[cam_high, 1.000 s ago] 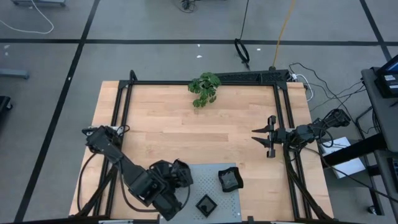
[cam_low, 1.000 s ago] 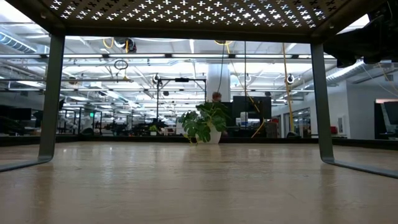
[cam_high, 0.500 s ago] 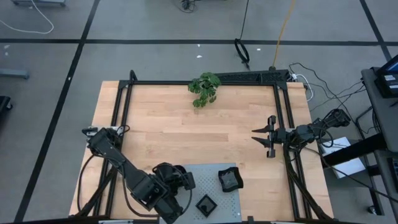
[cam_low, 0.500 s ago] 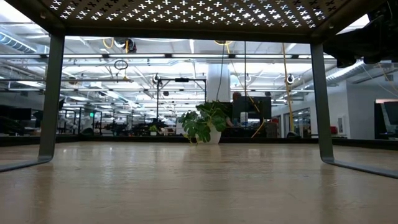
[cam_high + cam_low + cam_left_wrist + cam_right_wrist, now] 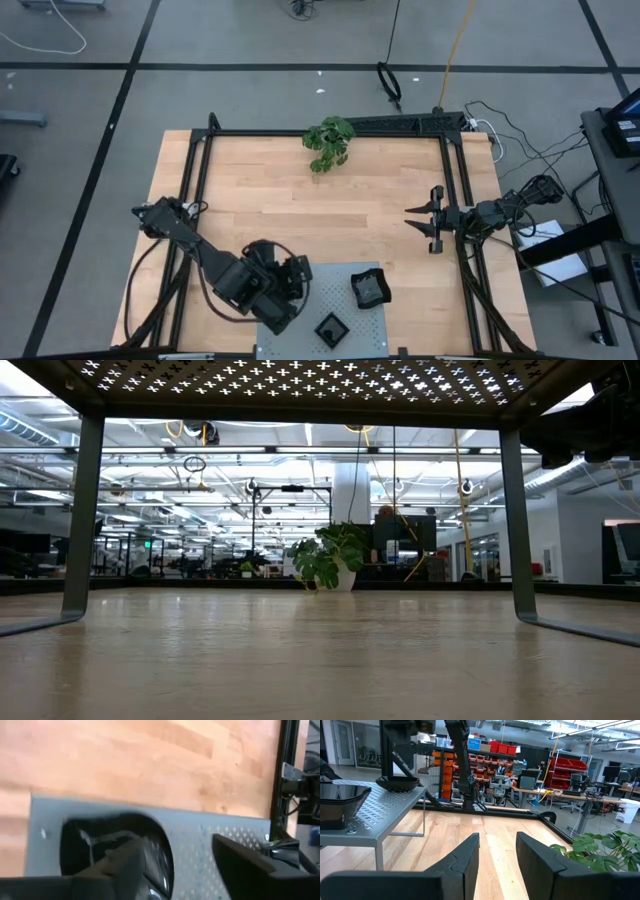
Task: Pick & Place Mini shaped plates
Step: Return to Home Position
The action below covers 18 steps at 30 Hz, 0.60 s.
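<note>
Left gripper (image 5: 295,278): spread, grips nothing, hangs over left end of grey perforated metal shelf (image 5: 345,305), now closing, with glossy black mini shaped plates (image 5: 369,288) in two separate spots on it, job apparently not done yet. Right gripper (image 5: 422,226): parted, empty, waits beside light wooden table's (image 5: 300,200) right edge, clear of traffic

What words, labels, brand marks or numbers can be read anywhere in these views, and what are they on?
No text can be read in any view.
Black mini plates and grey perforated shelf: no markings visible.
Red bins in the room behind, right wrist view: any labels are too small to read.
</note>
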### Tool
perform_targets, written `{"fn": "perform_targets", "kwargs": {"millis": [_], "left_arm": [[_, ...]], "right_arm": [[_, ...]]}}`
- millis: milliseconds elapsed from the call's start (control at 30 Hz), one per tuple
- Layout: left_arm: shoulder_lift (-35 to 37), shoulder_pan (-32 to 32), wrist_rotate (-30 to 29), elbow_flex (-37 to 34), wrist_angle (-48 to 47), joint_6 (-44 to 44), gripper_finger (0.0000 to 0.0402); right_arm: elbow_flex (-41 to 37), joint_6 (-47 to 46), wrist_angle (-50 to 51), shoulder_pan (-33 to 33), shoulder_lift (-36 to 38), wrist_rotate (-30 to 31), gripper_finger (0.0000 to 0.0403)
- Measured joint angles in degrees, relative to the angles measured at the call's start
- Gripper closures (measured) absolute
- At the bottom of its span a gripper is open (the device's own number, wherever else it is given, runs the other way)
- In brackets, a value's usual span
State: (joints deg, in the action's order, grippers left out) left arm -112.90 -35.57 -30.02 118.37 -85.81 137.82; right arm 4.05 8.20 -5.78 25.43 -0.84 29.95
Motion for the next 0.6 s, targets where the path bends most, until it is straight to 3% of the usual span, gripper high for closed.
{"fn": "perform_targets", "kwargs": {"millis": [233, 333, 500, 600], "left_arm": [[3.6, 3.3, -2.0, 0.0, -4.1, -10.5, 0.0278], [4.1, 5.3, -6.5, 0.0, -4.2, -16.6, 0.0312], [4.3, 8.9, -25.9, 0.0, -0.9, -43.2, 0.0349], [4.3, 10.6, -31.3, 0.0, 5.5, -63.7, 0.0361]], "right_arm": [[0.0, 0.0, 0.0, 0.0, 0.0, 0.0, 0.0284], [0.0, 0.0, 0.0, 0.0, 0.0, 0.0, 0.0284], [0.0, 0.0, 0.0, 0.0, 0.0, 0.0, 0.0284], [0.0, 0.0, 0.0, 0.0, 0.0, 0.0, 0.0284]]}}
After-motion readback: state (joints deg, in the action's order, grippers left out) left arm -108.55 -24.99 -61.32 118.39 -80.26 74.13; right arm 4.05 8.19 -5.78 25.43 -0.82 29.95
